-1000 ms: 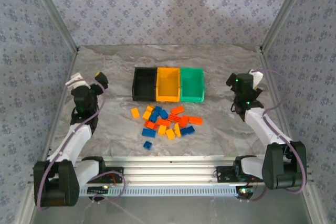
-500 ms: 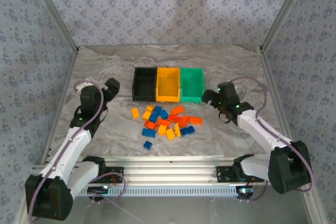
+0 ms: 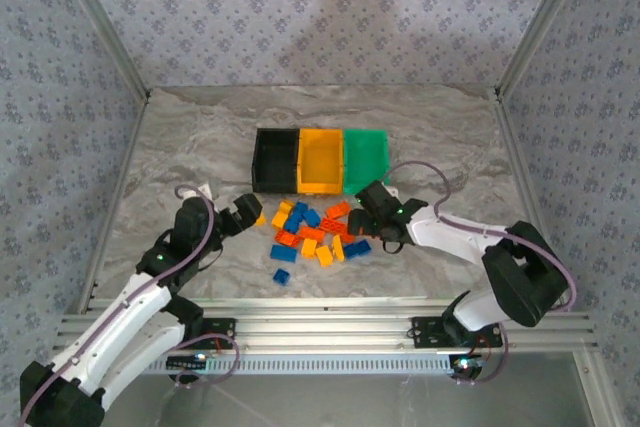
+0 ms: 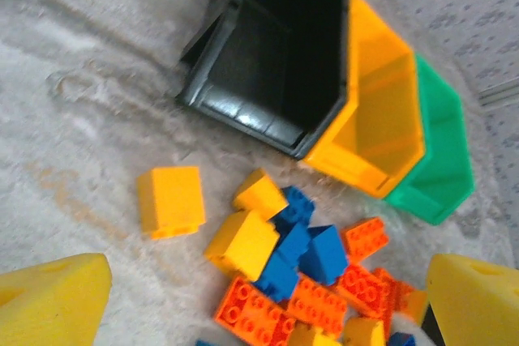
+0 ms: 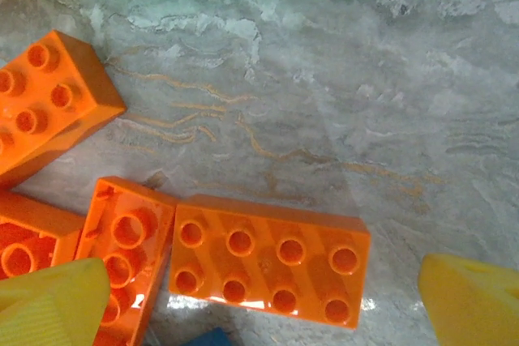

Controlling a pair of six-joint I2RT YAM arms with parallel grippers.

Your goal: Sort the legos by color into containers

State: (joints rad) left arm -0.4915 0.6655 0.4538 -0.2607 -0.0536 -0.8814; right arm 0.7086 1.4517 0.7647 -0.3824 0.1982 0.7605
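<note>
Both arms had swung inward; my left hand (image 3: 247, 215) and right hand (image 3: 362, 212), each spread wide and empty, flanked the legos (image 3: 318, 232). These lay heaped on the worktop (image 3: 200, 137), just before the three containers (image 3: 320, 185).

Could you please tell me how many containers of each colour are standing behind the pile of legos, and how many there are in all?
Black container: 1
Yellow-orange container: 1
Green container: 1
Total: 3
</note>
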